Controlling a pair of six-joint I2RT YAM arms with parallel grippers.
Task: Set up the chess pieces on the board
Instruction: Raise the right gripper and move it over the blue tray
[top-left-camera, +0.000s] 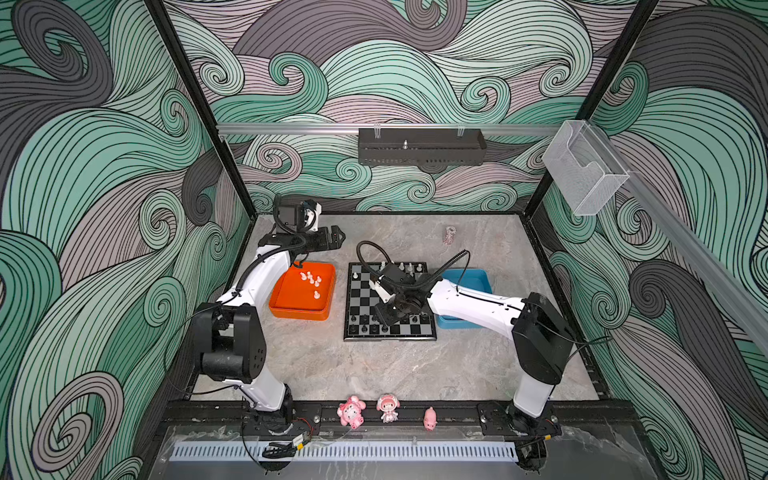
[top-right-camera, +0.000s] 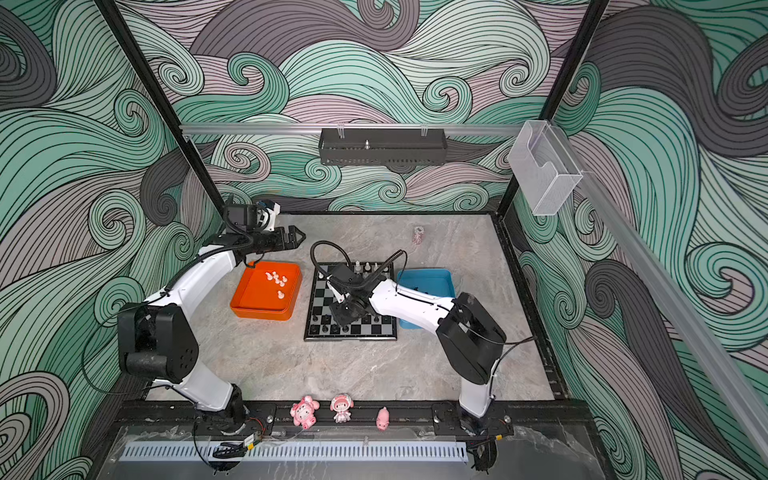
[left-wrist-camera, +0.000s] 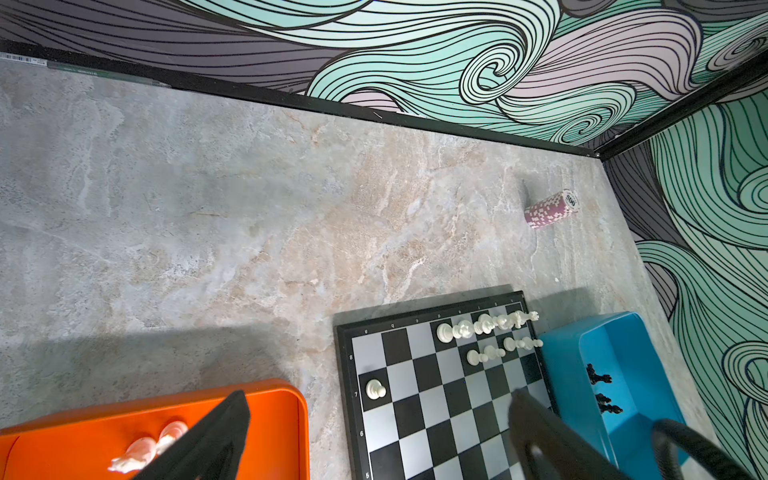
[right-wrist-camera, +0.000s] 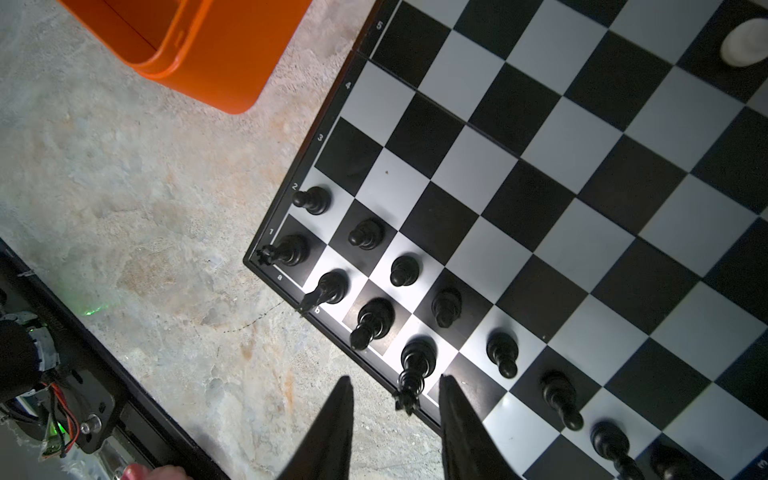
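The board (top-left-camera: 359, 297) lies mid-table. Black chess pieces (right-wrist-camera: 370, 235) stand in its two near rows, and white ones (left-wrist-camera: 486, 326) stand at the far side, with a lone white pawn (left-wrist-camera: 375, 389) by the left edge. My right gripper (right-wrist-camera: 395, 380) hangs over the near row. It is open, with its fingers on either side of a tall black piece (right-wrist-camera: 417, 357) and a gap on each side. My left gripper (top-left-camera: 338, 239) is wide open and empty above the far edge of the orange tray (top-left-camera: 299, 316). That tray holds several white pieces (top-left-camera: 309, 279).
A blue tray (top-left-camera: 469, 276) right of the board holds black pieces (left-wrist-camera: 598, 378), and the right arm crosses over it. A stack of pink poker chips (left-wrist-camera: 550, 209) lies at the back right. Three pink figurines (top-left-camera: 351, 411) stand on the front rail.
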